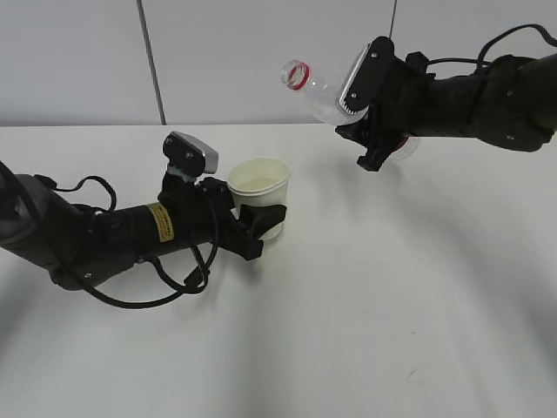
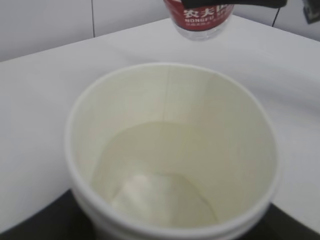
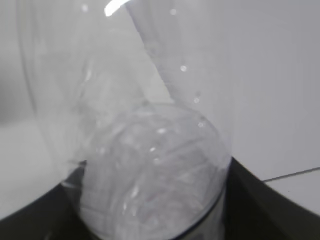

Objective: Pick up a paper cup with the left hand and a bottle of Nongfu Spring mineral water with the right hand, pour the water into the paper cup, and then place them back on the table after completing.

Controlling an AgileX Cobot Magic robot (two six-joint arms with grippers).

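I've got the paper cup (image 1: 259, 193) clamped in my left hand (image 1: 258, 225), fingers wrapped low around its wall. It's thin and soft-sided: squeeze harder and it buckles, so a gentle hold near the base is right. The left wrist view shows water (image 2: 155, 170) about halfway up the cup, pale, so it's heavier than empty and will slosh if I jerk it. I can't tell whether its base touches the table (image 1: 392, 296); it sits toward the far edge, left of centre.

My right hand (image 1: 370, 131) is closed on the bottle (image 1: 320, 94), gripping around the clear body above the label. Clear plastic, light, slippery, and it crumples easily. It's tilted, red-ringed neck pointing up and left, held high above the table and well off to the right of the cup, nearer the far edge. No stream showing. Looks to me like the pour's done and setting both down is what's left.
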